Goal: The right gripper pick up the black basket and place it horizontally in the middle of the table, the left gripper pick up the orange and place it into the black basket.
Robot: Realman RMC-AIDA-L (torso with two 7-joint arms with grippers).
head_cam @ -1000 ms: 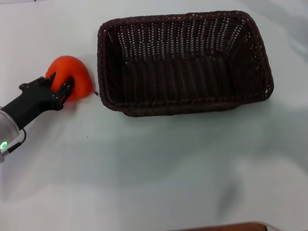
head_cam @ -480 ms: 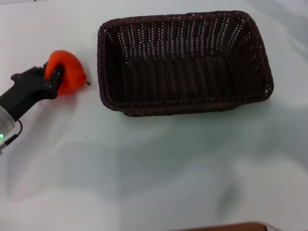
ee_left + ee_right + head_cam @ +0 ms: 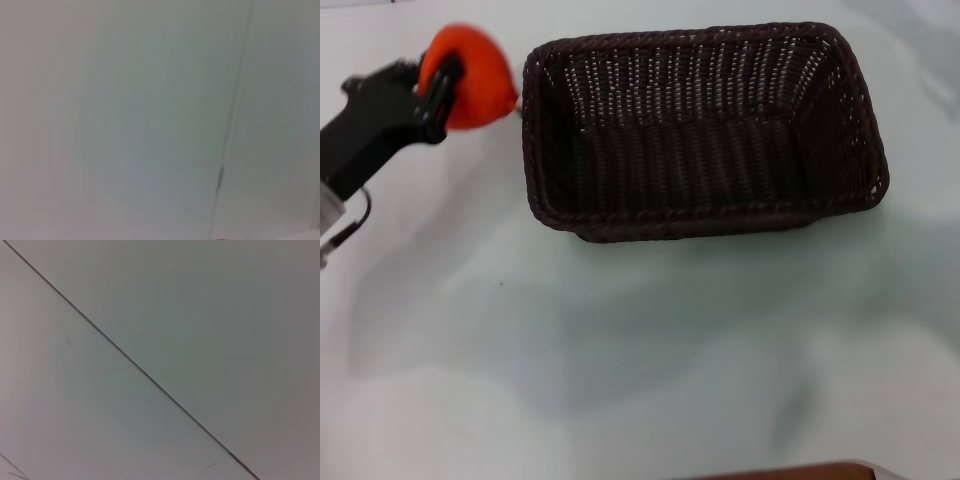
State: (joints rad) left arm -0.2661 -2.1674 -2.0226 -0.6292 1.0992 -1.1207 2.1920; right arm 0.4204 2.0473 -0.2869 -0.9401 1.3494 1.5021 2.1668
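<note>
Left gripper [image 3: 438,82]: your claw holds the orange [image 3: 470,78], upper left of the frame.
Black basket [image 3: 700,130]: sits just beside the orange, empty.

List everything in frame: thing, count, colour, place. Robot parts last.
black basket: 1, very dark brown-black wicker, upright and lying lengthwise across the table's middle, nothing inside.
orange: 1, bright orange-red, held in the air just off the basket's left end, outside the rim.
table: 1, plain white, under everything.
brown edge: 1 strip, at the near border of the head view; what it is cannot be told.
left gripper: 1, black, at the far left of the head view, shut on the orange.
right gripper: not in view in any picture.
</note>
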